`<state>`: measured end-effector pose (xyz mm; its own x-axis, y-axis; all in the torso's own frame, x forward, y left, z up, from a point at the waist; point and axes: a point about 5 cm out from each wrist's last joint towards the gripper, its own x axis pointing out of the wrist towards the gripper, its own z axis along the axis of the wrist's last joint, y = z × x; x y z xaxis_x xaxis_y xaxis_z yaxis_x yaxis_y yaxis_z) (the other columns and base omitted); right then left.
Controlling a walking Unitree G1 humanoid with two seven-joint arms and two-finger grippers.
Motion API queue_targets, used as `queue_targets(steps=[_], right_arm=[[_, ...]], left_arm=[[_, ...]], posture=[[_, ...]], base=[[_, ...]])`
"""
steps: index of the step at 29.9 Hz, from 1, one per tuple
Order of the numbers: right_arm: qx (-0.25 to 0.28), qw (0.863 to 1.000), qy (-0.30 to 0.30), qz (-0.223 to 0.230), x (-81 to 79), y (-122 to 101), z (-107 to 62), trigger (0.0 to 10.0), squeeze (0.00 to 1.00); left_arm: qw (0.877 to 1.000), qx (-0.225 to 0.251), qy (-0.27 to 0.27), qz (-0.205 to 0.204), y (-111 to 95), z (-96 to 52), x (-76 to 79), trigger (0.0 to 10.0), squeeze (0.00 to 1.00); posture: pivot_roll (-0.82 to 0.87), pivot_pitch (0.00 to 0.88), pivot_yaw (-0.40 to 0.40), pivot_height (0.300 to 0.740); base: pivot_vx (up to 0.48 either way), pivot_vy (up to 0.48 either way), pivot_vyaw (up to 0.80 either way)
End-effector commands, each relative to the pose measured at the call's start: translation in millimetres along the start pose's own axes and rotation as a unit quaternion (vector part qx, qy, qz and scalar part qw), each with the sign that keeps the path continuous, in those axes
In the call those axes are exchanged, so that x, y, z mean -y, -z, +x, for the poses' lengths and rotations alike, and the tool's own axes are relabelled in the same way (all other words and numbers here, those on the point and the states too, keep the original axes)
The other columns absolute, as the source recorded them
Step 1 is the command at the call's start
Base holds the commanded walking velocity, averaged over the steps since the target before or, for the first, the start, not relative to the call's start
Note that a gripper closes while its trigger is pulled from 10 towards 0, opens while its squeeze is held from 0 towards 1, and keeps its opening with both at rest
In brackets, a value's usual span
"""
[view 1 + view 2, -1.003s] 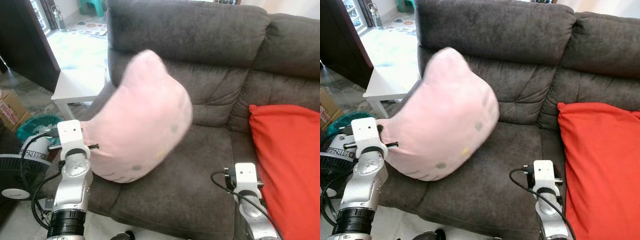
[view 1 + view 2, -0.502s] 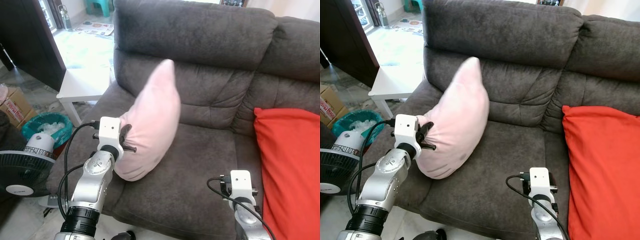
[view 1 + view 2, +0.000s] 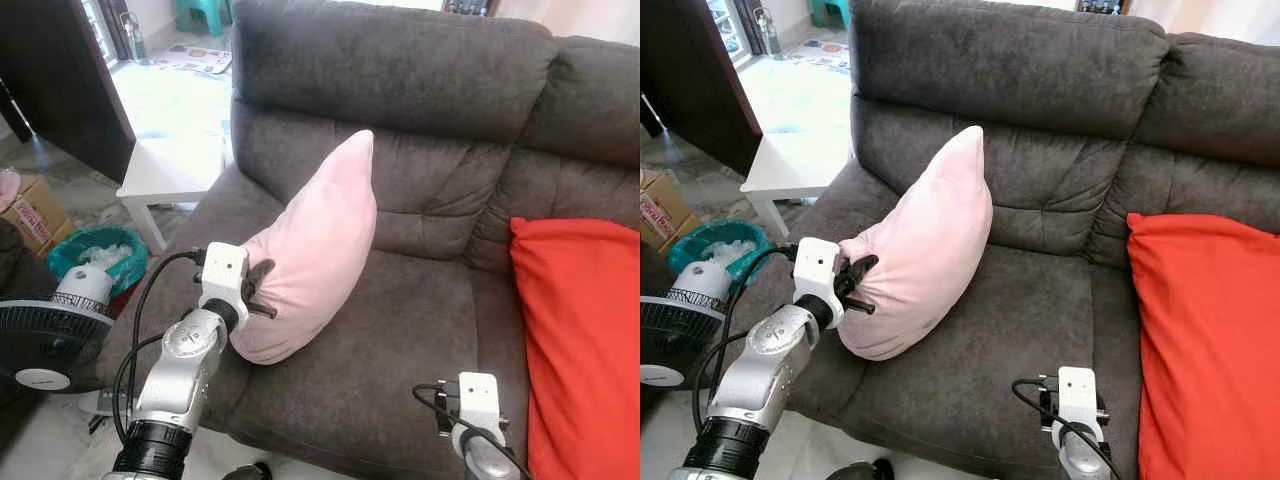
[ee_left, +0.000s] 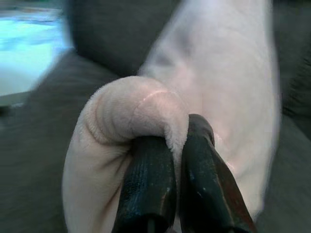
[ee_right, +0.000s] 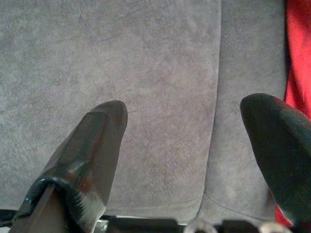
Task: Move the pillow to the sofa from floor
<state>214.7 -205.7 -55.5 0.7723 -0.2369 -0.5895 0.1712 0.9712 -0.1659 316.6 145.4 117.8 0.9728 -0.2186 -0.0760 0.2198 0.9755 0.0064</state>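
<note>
Now a pale pink pillow (image 3: 315, 255) is stood on edge on the grey sofa (image 3: 400, 330), its tip clear of the backrest. A bunched corner is pinched between the fingers of the left pincer (image 4: 176, 145), raised at the seat's front. The right pincer (image 5: 187, 128) is spread wide above bare seat. A red cushion (image 3: 580, 340) is seen alongside, a white counter (image 3: 170, 165) and fan (image 3: 40, 345) beside the sofa.

Pale pink plush pillow (image 3: 315, 250): soft, short-napped, matt. Dark grey suede-like fabric sofa (image 3: 400, 90): matt, velvety. Bright red cloth cushion (image 3: 580, 330): smooth weave. Left gripper (image 4: 177, 155): black ribbed fingers, faint sheen.
</note>
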Motion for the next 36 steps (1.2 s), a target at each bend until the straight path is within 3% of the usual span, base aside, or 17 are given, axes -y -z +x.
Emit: queue_targets(steps=[1, 5, 8, 10, 11, 12, 13, 15, 17, 21, 23, 25, 27, 32, 36], right_arm=[[-0.002, 1.000, 0.002, 0.014, 1.2, 1.6, -0.3, 10.0, 0.00], [-0.015, 1.000, 0.003, 0.016, 3.8, 7.5, -1.5, 10.0, 0.00], [-0.020, 1.000, 0.002, 0.017, 4.0, 9.8, -2.1, 10.0, 0.00], [-0.026, 0.999, 0.002, 0.019, 3.9, 12.0, -2.7, 10.0, 0.00], [-0.038, 0.999, 0.001, 0.024, 4.0, 16.5, -4.0, 10.0, 0.00], [-0.038, 0.999, 0.001, 0.024, 4.0, 16.5, -4.0, 10.0, 0.00], [-0.048, 0.999, -0.001, 0.024, 4.2, 20.4, -5.1, 10.0, 0.00], [-0.054, 0.998, -0.003, 0.020, 4.5, 22.9, -5.9, 10.0, 0.00], [-0.064, 0.998, -0.006, 0.027, 4.8, 26.5, -7.0, 10.0, 0.00], [-0.075, 0.997, -0.014, 0.033, 5.9, 32.8, -9.6, 10.0, 0.00], [-0.078, 0.996, -0.014, 0.050, 6.9, 34.1, -10.0, 10.0, 0.00], [-0.081, 0.990, 0.000, 0.118, 14.8, 37.1, -11.0, 10.0, 0.00], [-0.092, 0.984, 0.021, 0.153, 23.8, 42.9, -13.1, 10.0, 0.00], [-0.122, 0.981, 0.035, 0.148, 32.5, 57.2, -19.7, 10.0, 0.00], [-0.136, 0.980, 0.029, 0.141, 30.5, 64.1, -23.4, 10.0, 0.00]], left_arm=[[0.998, 0.018, -0.067, -0.004, -5.7, -0.5, -19.9, 10.0, 0.00], [0.986, 0.054, -0.156, -0.009, -15.7, -7.2, -45.6, 10.0, 0.00], [0.982, 0.067, -0.176, -0.017, -19.9, -9.0, -51.6, 10.0, 0.00], [0.983, 0.064, -0.169, -0.013, -19.8, -8.3, -50.5, 10.0, 0.00], [0.990, 0.056, -0.130, -0.001, -16.9, -5.7, -41.7, 10.0, 0.00], [0.990, 0.056, -0.130, -0.001, -16.9, -5.7, -41.7, 10.0, 0.00], [0.995, 0.049, -0.090, 0.010, -13.5, -4.1, -31.0, 10.0, 0.00], [0.997, 0.044, -0.061, 0.018, -10.6, -3.4, -21.7, 10.0, 0.00], [0.999, 0.045, -0.021, 0.007, -9.2, -2.8, -8.7, 10.0, 0.00], [0.999, 0.051, 0.008, 0.008, -9.7, -2.8, 0.3, 10.0, 0.00], [0.999, 0.053, 0.006, 0.010, -9.7, -3.0, -0.2, 10.0, 0.00], [0.998, 0.056, -0.008, 0.028, -9.4, -4.6, -4.7, 10.0, 0.00], [0.997, 0.061, -0.024, 0.037, -10.7, -5.2, -8.7, 10.0, 0.00], [0.994, 0.081, -0.052, 0.044, -19.6, -4.9, -17.3, 10.0, 0.00], [0.993, 0.087, -0.061, 0.044, -22.4, -4.2, -22.1, 10.0, 0.00]], posture=[[0.13, 0.079, -0.053, 0.740], [0.13, 0.080, -0.056, 0.740], [0.14, 0.080, -0.058, 0.740], [0.14, 0.080, -0.060, 0.740], [0.14, 0.079, -0.061, 0.740], [0.14, 0.079, -0.061, 0.740], [0.14, 0.080, -0.060, 0.740], [0.14, 0.079, -0.061, 0.740], [0.13, 0.079, -0.062, 0.740], [0.13, 0.077, -0.064, 0.740], [0.13, 0.078, -0.065, 0.740], [0.14, 0.075, -0.062, 0.740], [0.15, 0.071, -0.055, 0.740], [0.16, 0.063, -0.032, 0.740], [0.15, 0.060, -0.018, 0.740]], base=[[0.000, 0.000, 0.00], [0.000, 0.000, 0.00], [0.000, 0.000, 0.00], [0.000, 0.000, 0.00], [0.000, 0.000, 0.00], [0.000, 0.000, 0.00], [0.000, 0.000, 0.00], [0.000, 0.000, 0.00], [0.000, 0.000, 0.00], [0.000, 0.000, 0.00], [0.000, 0.000, 0.00], [0.000, 0.000, 0.00], [0.000, 0.000, 0.00], [0.000, 0.000, 0.00], [0.000, 0.000, 0.00]])
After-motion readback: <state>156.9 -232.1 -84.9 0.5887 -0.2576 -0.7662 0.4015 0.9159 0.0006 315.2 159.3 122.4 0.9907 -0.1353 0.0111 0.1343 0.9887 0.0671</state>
